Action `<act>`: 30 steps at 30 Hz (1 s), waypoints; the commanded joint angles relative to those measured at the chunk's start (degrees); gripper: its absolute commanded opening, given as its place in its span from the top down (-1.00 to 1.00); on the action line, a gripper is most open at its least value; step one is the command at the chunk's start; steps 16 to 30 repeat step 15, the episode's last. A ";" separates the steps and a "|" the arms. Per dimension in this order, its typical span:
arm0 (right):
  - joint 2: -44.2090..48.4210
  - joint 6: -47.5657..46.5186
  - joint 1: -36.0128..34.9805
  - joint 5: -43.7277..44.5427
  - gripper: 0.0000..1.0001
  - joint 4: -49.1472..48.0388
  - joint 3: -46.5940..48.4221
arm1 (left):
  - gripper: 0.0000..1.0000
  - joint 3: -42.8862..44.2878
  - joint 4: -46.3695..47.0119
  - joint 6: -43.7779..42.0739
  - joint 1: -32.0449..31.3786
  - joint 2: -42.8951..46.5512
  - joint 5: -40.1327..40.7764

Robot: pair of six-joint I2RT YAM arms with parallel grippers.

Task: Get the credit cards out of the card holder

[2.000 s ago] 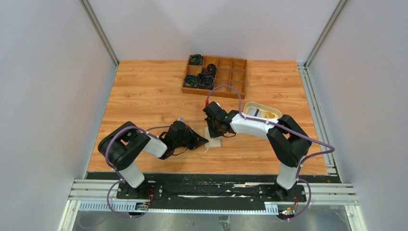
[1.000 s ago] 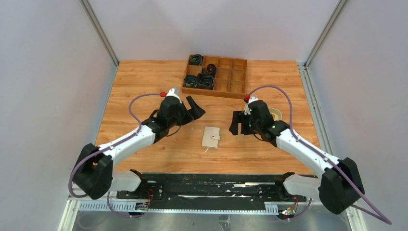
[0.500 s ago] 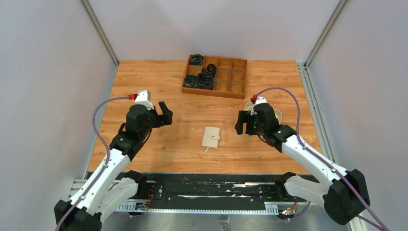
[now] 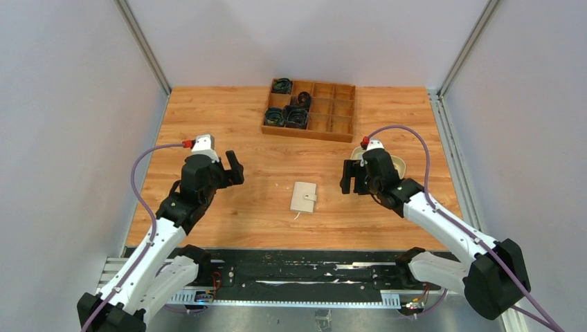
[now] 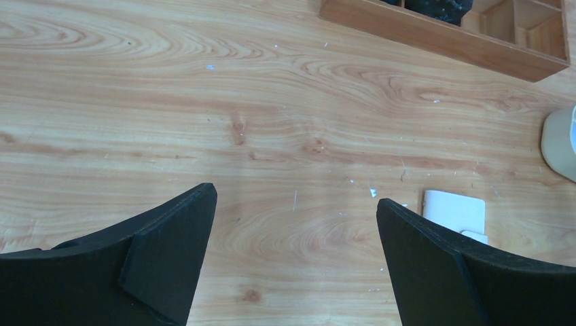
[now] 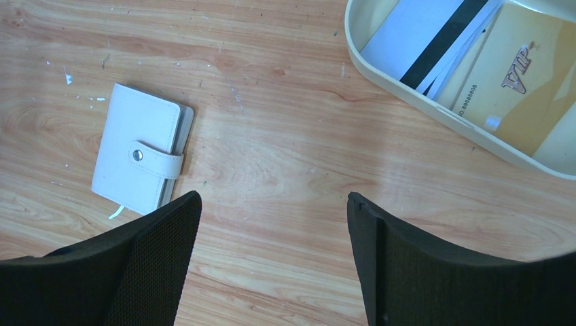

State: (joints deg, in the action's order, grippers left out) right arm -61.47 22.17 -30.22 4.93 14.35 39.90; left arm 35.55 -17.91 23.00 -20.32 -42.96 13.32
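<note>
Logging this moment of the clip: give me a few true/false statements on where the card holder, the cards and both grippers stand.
1. The card holder lies closed on the table, its snap tab fastened. True.
2. The left gripper is shut on the card holder. False: it is open, empty and apart from it.
3. Several cards lie in the cream tray. True.
4. The right gripper holds the yellow card. False: it is open and empty, and that card lies in the tray.
5. Every compartment of the wooden box is empty. False: several hold dark items.
</note>
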 commanded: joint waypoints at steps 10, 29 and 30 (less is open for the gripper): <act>1.94 -2.73 0.69 -2.13 -0.42 -0.61 -0.35 | -1.00 1.78 -3.26 0.26 0.36 3.80 1.22; 4.79 -1.80 0.67 0.49 -0.49 -1.31 -0.91 | -1.00 1.86 -3.82 -0.28 0.36 4.90 1.93; 4.79 -1.80 0.67 0.49 -0.49 -1.31 -0.91 | -1.00 1.86 -3.82 -0.28 0.36 4.90 1.93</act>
